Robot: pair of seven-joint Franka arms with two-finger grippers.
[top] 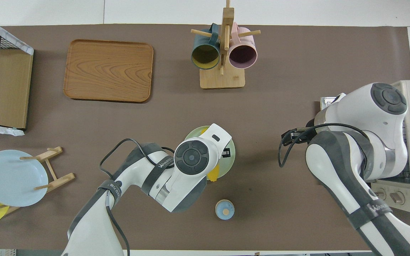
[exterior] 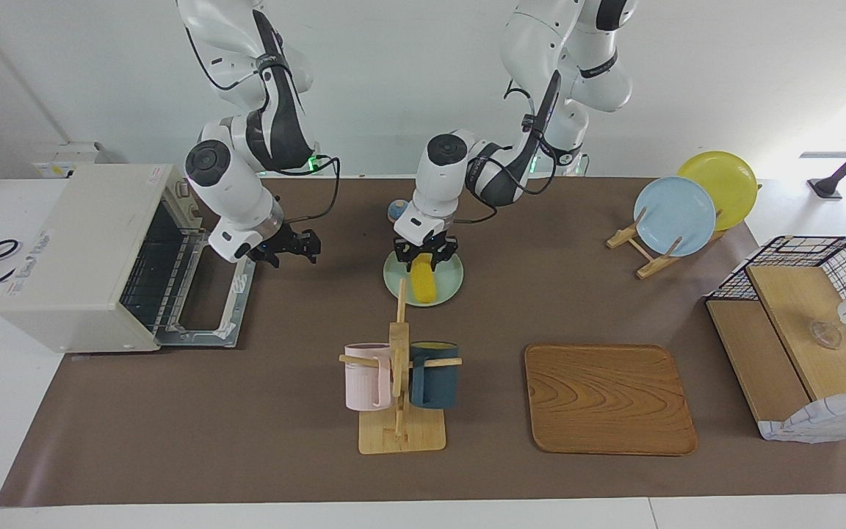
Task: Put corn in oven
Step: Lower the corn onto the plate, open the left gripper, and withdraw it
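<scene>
Facing view shows the corn (exterior: 423,285) lying on a pale green plate (exterior: 449,288) near the middle of the table, nearer to the robots than the wooden mug rack (exterior: 399,382). The left gripper (exterior: 423,258) is down over the middle of the cob, its fingers spread on either side of it; whether they press the cob I cannot tell. From overhead the left arm's wrist covers most of the plate (top: 229,159), and only a bit of the corn (top: 213,175) shows beneath it.

The oven (exterior: 78,257) stands at the right arm's end of the table, its door (exterior: 210,323) dropped flat and the wire rack (exterior: 151,272) showing inside. The right gripper (exterior: 304,248) hangs over the mat just beside the open door, holding nothing; its fingers are wide open.
</scene>
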